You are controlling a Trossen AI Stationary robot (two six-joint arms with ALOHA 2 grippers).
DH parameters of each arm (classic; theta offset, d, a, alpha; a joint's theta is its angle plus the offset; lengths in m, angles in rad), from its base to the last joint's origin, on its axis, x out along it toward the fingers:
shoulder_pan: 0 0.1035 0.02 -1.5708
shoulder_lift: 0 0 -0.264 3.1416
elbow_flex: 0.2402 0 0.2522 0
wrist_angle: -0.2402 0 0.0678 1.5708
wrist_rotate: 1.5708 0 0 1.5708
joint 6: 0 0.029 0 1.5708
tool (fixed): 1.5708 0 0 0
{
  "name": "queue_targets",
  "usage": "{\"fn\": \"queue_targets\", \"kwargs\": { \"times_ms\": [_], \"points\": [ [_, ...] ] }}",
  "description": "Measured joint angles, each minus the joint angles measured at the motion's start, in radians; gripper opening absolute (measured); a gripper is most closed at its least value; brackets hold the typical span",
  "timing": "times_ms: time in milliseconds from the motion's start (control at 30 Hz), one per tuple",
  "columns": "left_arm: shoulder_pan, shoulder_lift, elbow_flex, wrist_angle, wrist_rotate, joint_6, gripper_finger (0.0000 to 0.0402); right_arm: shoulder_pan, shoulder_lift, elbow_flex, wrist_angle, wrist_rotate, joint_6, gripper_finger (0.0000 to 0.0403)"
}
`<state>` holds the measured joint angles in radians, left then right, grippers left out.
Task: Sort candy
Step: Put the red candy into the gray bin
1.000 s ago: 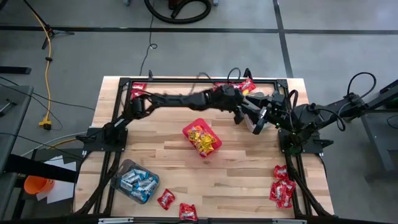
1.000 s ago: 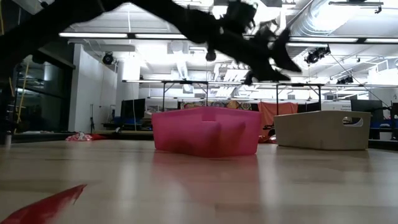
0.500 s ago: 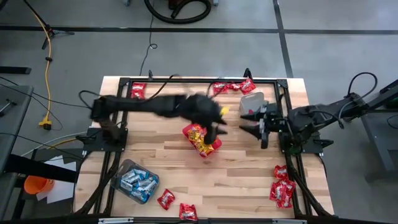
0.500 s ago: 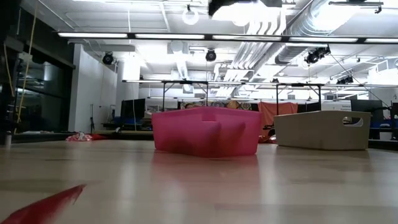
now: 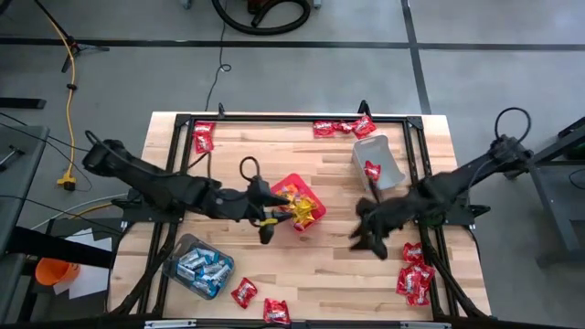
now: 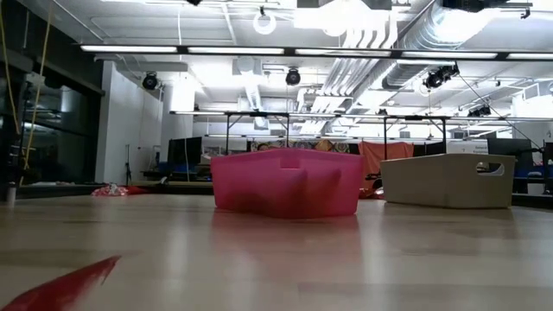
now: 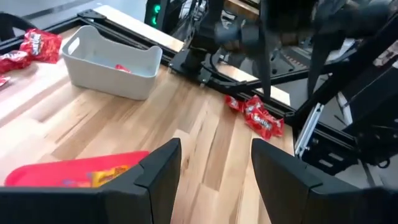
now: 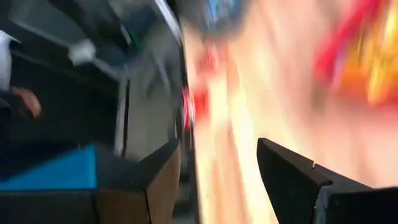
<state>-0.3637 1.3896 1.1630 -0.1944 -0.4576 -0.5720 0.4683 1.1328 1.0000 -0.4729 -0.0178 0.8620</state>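
**Candy sort part done, red packets still scattered**

Yellow candy (image 5: pixel 297 206) fills the red bin (image 5: pixel 291 183) at centre; blue-and-white candy (image 5: pixel 201 265) sits in the clear tub (image 5: pixel 174 254), lower left. Red candy (image 5: pixel 413 279) litters the lower right, bottom and top edges. The left gripper (image 5: pixel 267 219) and right gripper (image 5: pixel 366 239) hover open-fingered and empty.

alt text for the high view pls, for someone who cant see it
Seen from above, a wooden table holds a red square bin of yellow candy packets, with the left pincer open beside it and the right pincer open nearer the right edge. A clear tub holds blue-and-white packets, a grey tub one red packet.
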Motion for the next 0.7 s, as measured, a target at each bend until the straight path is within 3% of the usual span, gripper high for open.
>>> {"fn": "queue_targets", "kwargs": {
  "times_ms": [200, 333, 533, 700],
  "points": [
    [-0.012, -0.068, -0.024, -0.055, 0.008, 0.094, 0.0183, 0.15, 0.167, 0.0, -0.335, -0.258, 0.489, 0.0206],
    [-0.01, -0.081, -0.024, -0.065, 0.008, 0.149, 0.0183, 0.276, 0.295, 0.0, -0.461, -0.413, 0.714, 0.0206],
    [-0.011, -0.08, -0.024, -0.07, 0.051, 0.155, 0.0183, 0.402, 0.452, -0.001, -0.399, -0.504, 0.9, 0.0206],
    [-0.011, -0.08, -0.024, -0.07, 0.095, 0.135, 0.0183, 0.436, 0.567, 0.0, -0.44, -0.503, 0.887, 0.0206]
  ]
}}
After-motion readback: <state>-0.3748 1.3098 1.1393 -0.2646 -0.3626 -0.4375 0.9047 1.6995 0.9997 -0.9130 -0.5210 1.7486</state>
